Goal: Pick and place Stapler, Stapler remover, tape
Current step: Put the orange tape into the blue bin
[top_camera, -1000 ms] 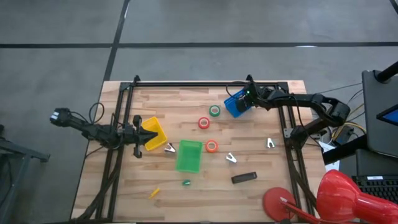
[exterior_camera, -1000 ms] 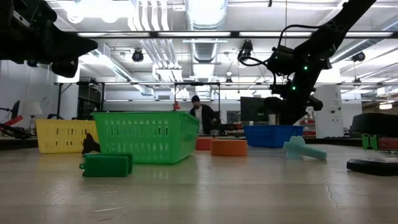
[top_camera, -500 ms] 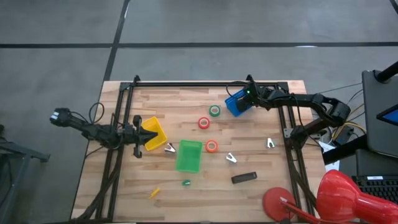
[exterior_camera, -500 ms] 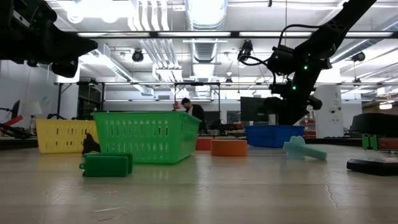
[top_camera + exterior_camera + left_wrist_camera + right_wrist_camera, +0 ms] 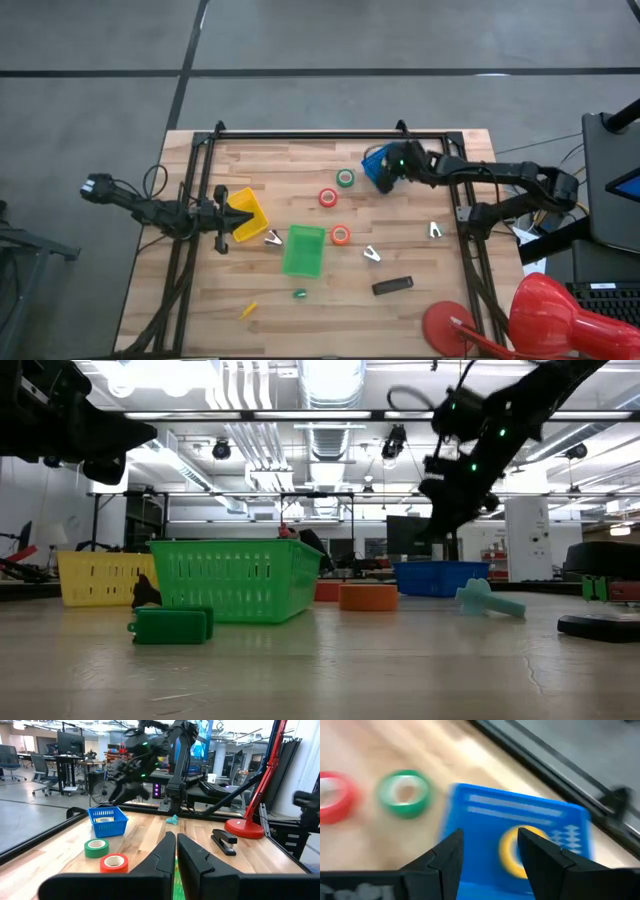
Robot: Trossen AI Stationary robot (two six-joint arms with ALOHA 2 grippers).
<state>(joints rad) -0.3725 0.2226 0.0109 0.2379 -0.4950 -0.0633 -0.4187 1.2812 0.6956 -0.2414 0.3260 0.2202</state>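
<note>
My right gripper hovers open over the blue basket at the table's far right, touching nothing. A yellow tape roll lies inside that basket. Green tape, red tape and orange tape lie flat on the wood near the middle. The black stapler lies near the front right. Small staple removers lie scattered on the table. My left gripper is shut and empty over the yellow basket at the left.
A green basket stands at the centre, with a small green block and a yellow scrap nearer the front. A red lamp base sits at the front right corner. A black frame borders the table.
My right gripper has risen from the blue basket and now hangs higher above it, with its arm tipped over. The yellow tape roll lies in the basket.
</note>
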